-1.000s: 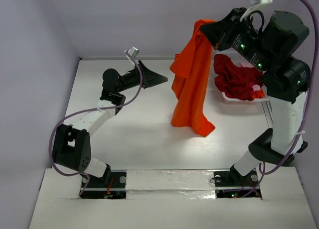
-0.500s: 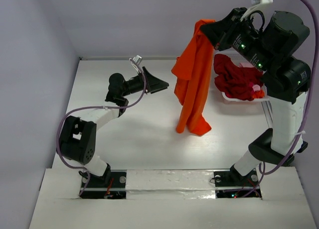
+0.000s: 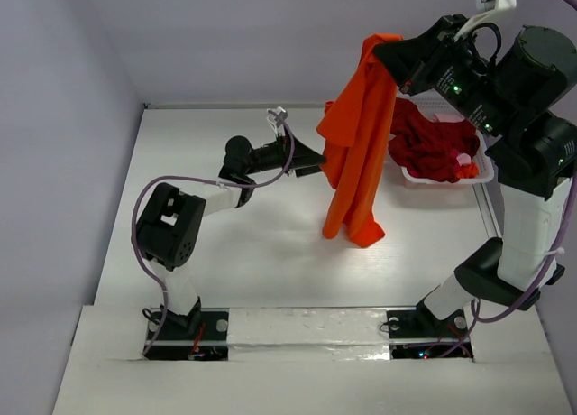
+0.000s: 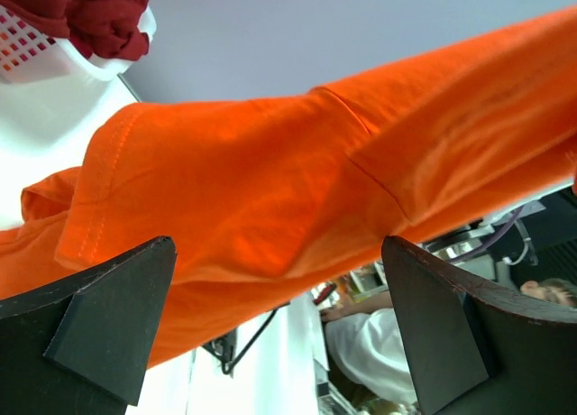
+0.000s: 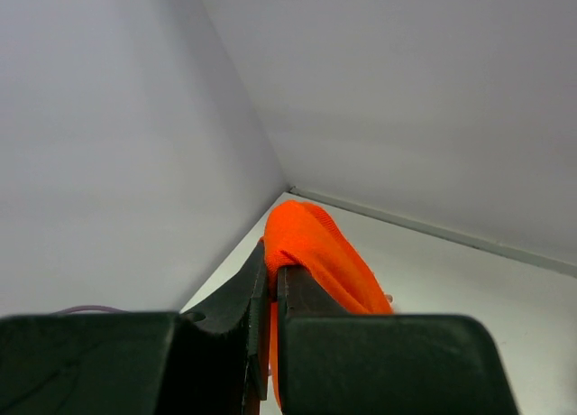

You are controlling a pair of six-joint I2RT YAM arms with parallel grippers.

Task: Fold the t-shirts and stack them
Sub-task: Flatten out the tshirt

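Left gripper [image 3: 311,161], jaws spread, has swung in to the orange-red t-shirt [image 3: 356,153] hanging over the table [image 3: 225,253] from the right gripper [image 3: 389,56], pinched tight on its top edge; second grab likely next, folding not started.

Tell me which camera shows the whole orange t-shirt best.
Top external: it shows the orange t-shirt whole, hanging from the shut right gripper. The left wrist view shows only a sleeve and some cloth close up. The right wrist view shows only the pinched fold.
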